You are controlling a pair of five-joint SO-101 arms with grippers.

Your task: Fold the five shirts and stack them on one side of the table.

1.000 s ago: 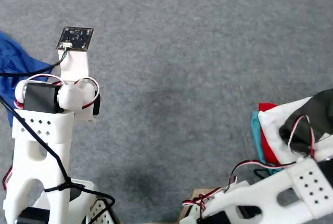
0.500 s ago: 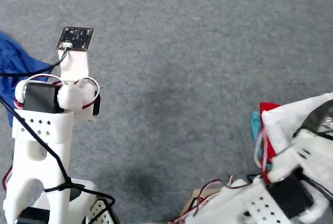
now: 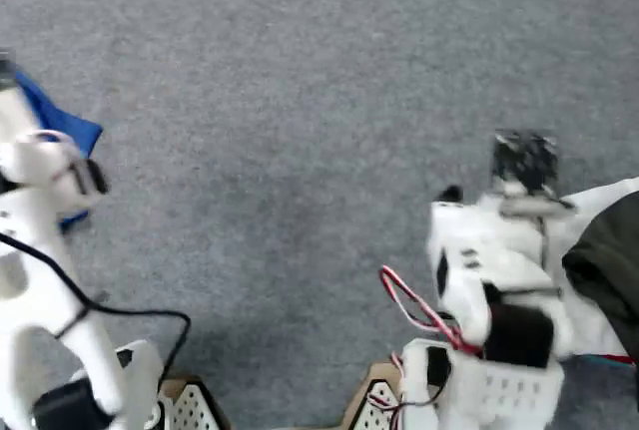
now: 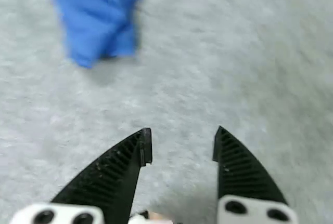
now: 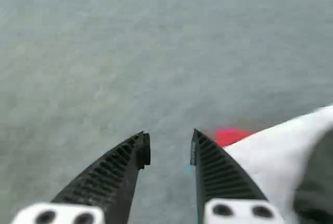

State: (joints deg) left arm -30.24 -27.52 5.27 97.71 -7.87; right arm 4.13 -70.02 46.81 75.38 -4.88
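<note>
The left gripper, jaws apart, should I think take the blue shirt by one edge — not the bunch. The right gripper, also apart, hangs by the white shirt.

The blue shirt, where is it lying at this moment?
In the high view the blue shirt lies at the left edge of the grey table, beside the left arm, far from the pile on the right.

Arms: two, the left arm and the right arm.
Loose shirts: one, a blue shirt at the far left.
Piled shirts, right: four layers countable, a white shirt, a dark shirt, a red shirt and a teal shirt.
Counter: one, grey.
</note>
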